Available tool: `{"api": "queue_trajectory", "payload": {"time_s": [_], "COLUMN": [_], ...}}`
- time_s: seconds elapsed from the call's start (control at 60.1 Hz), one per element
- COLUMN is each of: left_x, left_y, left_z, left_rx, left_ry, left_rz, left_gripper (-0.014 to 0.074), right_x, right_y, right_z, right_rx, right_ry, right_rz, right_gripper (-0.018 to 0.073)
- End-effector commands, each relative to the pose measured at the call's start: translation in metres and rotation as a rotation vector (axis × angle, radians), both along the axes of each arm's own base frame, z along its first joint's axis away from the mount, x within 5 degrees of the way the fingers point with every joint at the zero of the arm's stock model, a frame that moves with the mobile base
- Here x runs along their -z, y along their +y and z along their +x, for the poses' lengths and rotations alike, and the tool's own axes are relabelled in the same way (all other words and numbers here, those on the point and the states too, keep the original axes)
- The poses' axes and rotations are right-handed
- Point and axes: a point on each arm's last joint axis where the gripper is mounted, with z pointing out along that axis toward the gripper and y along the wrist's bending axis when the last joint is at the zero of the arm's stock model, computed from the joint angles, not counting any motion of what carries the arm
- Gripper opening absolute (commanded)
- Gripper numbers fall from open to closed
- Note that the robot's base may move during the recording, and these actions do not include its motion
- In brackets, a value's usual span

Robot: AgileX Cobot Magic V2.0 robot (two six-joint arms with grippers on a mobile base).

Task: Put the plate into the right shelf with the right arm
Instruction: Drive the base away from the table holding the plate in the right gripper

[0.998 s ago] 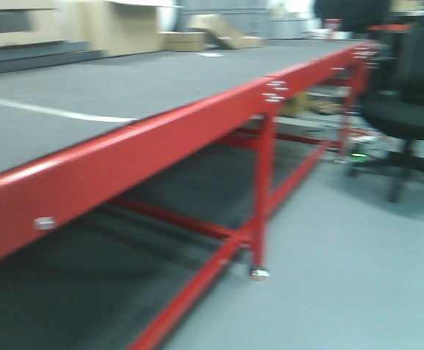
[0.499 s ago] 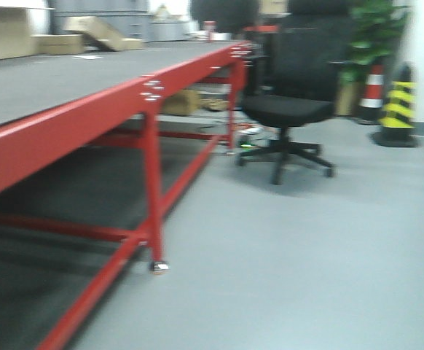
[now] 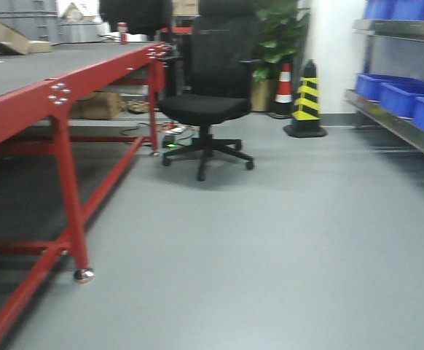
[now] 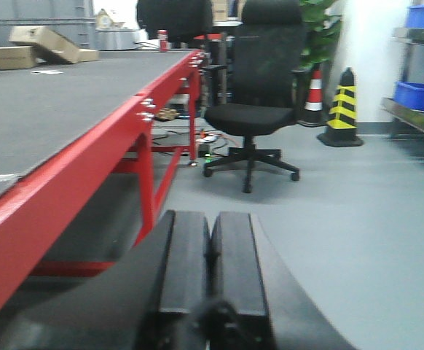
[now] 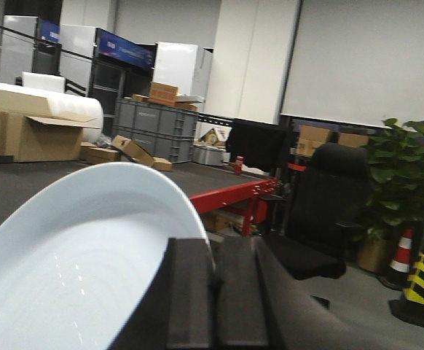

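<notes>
Plate [image 5: 88, 255] sits clamped by its rim in our right hand [image 5: 213, 292], spreading to the hand's left. We judge the right shelf [image 3: 398, 127] lies well off to the hand's right.

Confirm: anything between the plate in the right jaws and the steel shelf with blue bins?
Nothing visible. The plate sits clamped in the right jaws; in the front view the floor up to the shelf is bare. The office chair and striped cone stand farther back, left of it.
</notes>
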Motion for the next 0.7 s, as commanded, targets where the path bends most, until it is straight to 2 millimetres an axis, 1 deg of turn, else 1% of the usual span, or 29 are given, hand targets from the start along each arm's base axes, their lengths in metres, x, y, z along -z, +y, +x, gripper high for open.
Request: {"api": "queue_trajectory", "payload": {"time_s": [0.0, 0.582, 0.682], "left_x": [-0.0057, -0.0057, -0.0053], "left_y": [0.0015, 0.0015, 0.0015], "left_z": [-0.0013, -0.0013, -0.0006], "left_rx": [-0.015, -0.015, -0.015], "left_ry": [-0.088, -0.088, -0.081], "left_rz": [-0.011, -0.011, -0.010], "left_gripper": [-0.0047, -0.0047, -0.0047], "right_x": [-0.0158, -0.0158, -0.0138], "right_y": [0.0008, 0.0008, 0.0023], "right_z": [-0.0056, -0.0056, -0.0019], "right_rx": [-0.027, -0.027, -0.024], "right_ry": [-0.106, -0.106, -0.086], "right_rz": [0.022, 0.022, 0.013], "right_gripper": [0.0054, 0.0054, 0.0054]}}
